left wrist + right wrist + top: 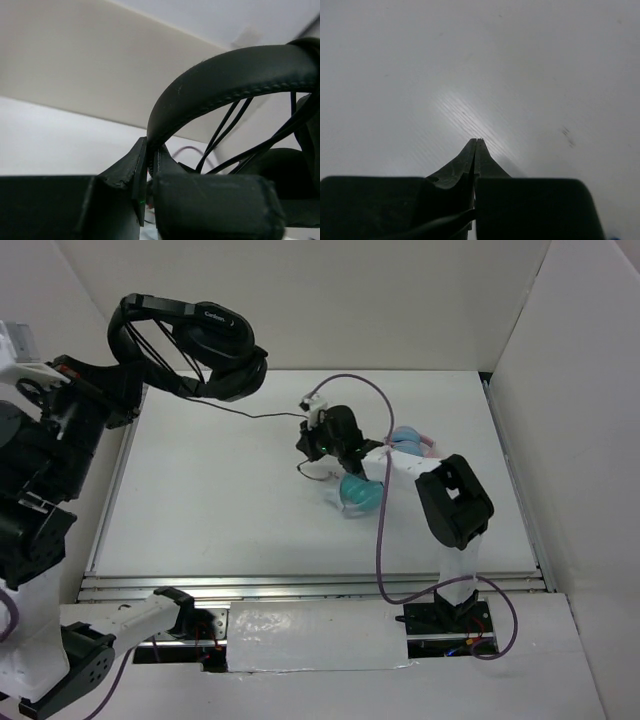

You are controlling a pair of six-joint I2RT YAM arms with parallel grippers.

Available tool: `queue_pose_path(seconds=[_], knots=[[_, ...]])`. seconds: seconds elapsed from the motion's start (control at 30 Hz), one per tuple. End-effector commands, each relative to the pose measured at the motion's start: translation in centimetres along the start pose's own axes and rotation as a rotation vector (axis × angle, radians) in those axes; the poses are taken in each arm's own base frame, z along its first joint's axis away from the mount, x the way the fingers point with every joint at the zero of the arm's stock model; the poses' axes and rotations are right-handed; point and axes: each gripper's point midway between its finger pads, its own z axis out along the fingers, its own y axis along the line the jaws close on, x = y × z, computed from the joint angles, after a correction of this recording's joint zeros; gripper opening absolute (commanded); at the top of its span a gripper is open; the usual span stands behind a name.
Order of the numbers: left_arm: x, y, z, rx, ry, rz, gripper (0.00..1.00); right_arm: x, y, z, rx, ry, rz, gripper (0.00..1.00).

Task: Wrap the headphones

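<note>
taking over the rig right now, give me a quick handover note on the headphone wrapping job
The left gripper is shut on the headband of the black headphones, holding them high over the table's far left corner.
The right gripper is shut, apparently pinching the cable near mid-table, beside a teal item.
Done: several cable strands are strung under the headband.
Left: wind the loose stretch running to the right gripper, tuck the end, set the headphones down.

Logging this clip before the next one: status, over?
Status: left hand shut on headphones at the headband, held aloft. The right hand shut on cable, low over table. Beside it, a teal item.
</note>
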Motion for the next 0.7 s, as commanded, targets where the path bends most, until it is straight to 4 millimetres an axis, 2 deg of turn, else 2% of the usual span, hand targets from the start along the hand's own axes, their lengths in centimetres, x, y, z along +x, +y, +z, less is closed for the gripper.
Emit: queue_pose_path(seconds=[0.0, 0.03, 0.07, 0.13, 0.17, 0.2, 0.3, 0.33, 0.37, 0.57, 0.67], knots=[[-0.5, 2.9, 2.3, -0.155, -0.105, -0.017, 0.0, -2.6, -2.3, -4.5, 0.001, -0.051, 0.098, 0.0], [-0.6, 3.4, 2.5, -0.184, -0.12, -0.018, 0.0, -2.3, -3.7, -5.3, 0.014, -0.053, 0.114, 0.0], [-0.8, 4.4, 2.9, -0.249, -0.141, -0.011, 0.0, -1.5, -3.9, -6.4, 0.017, -0.044, 0.122, 0.0], [-1.0, 5.2, 3.4, -0.301, -0.154, -0.001, 0.0, -0.6, -4.5, -7.5, 0.036, -0.043, 0.146, 0.0], [-0.8, 5.7, 3.9, -0.33, -0.155, 0.006, 0.0, 0.5, -5.0, -8.0, 0.052, -0.028, 0.157, 0.0], [-1.2, 6.2, 3.8, -0.364, -0.175, 0.002, 0.0, 0.3, -5.2, -8.5, 0.069, -0.035, 0.18, 0.0], [-1.2, 6.8, 4.5, -0.397, -0.185, 0.005, 0.0, 1.3, -6.3, -8.9, 0.11, -0.01, 0.213, 0.0], [-1.2, 7.0, 4.8, -0.407, -0.189, 0.008, 0.0, 2.2, -6.8, -8.8, 0.116, 0.021, 0.231, 0.0], [-1.4, 6.9, 4.8, -0.407, -0.197, 0.0, 0.0, 2.0, -7.2, -8.7, 0.101, 0.024, 0.247, 0.0], [-2.2, 8.0, 5.3, -0.463, -0.237, -0.01, 0.0, 3.6, -5.6, -8.7, 0.041, 0.082, 0.274, 0.0], [-2.7, 8.7, 5.6, -0.511, -0.27, -0.012, 0.0, 5.4, -3.2, -9.8, -0.005, 0.144, 0.306, 0.0]])
